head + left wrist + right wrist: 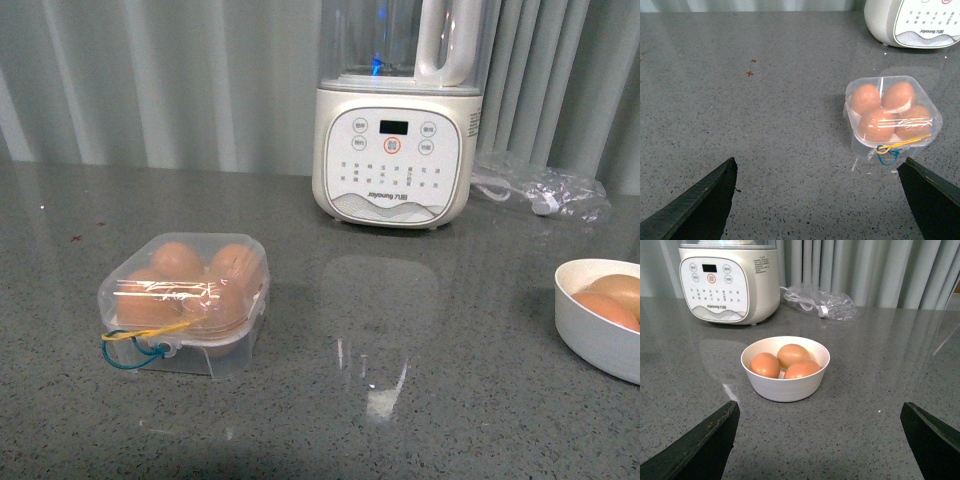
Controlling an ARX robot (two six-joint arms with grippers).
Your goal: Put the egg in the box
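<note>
The clear plastic box (186,302) sits on the grey counter at the front left with its lid shut over several brown eggs; yellow and blue elastic loops (135,345) hang at its front. It also shows in the left wrist view (892,117), ahead of my open, empty left gripper (820,200). A round white bowl (785,368) holds three brown eggs (793,355), ahead of my open, empty right gripper (820,440). The bowl shows at the right edge of the front view (603,315). Neither arm shows in the front view.
A cream Joyoung blender (397,130) stands at the back centre, also in the right wrist view (729,282). A clear plastic bag with a white cord (545,190) lies to its right. Pleated curtains hang behind the counter.
</note>
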